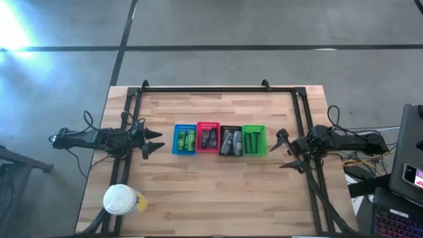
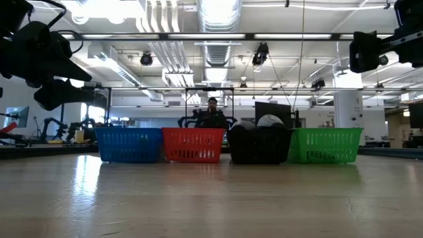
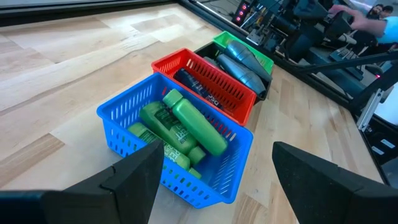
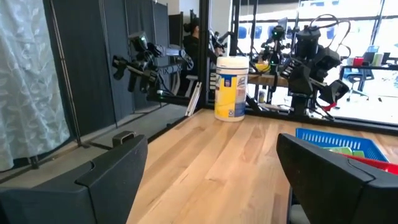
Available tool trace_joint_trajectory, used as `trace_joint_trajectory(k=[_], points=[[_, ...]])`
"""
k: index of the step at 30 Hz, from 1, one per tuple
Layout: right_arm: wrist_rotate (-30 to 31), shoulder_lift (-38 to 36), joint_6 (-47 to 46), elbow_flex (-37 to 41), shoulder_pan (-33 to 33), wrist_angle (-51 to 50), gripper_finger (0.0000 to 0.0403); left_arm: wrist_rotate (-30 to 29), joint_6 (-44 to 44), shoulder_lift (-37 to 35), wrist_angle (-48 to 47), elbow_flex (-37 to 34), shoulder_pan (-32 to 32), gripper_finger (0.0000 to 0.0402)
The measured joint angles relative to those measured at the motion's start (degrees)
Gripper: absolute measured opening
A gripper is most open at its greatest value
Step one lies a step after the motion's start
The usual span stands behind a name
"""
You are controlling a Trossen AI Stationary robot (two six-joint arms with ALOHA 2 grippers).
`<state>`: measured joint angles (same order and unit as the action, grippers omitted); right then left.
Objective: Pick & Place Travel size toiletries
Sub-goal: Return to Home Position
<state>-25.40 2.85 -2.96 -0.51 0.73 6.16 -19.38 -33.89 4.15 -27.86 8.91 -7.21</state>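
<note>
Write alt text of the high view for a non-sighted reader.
A blue basket, red basket, black basket and green basket sit in a row on the wooden table, each holding travel toiletries. The left gripper and right gripper hang open at the row's ends; a white-lidded cup stands apart on the left arm's side.

Left arm (image 1: pixel 92 138) (9 o'clock), right arm (image 1: pixel 337 140) (3 o'clock).
Both are showing black links, thin looping cables and pointed fingers (image 1: pixel 152 135).

4 baskets (image 2: pixel 193 147) stand side by side on the table (image 1: pixel 218 192), toiletries (image 3: pixel 193 121) inside them.
</note>
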Motion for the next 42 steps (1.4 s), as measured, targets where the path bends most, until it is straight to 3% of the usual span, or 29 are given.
trace_joint_trajectory(k=[8, 42], points=[[0.0, -0.1, 0.0, 0.0, 0.0, 0.0, 0.0358, 0.0, 0.0, 0.0, 0.0, 0.0, 0.0, 0.0305], [0.0, -0.1, 0.0, 0.0, 0.0, 0.0, 0.0261, 0.0, 0.0, 0.0, 0.0, 0.0, 0.0, 0.0305]])
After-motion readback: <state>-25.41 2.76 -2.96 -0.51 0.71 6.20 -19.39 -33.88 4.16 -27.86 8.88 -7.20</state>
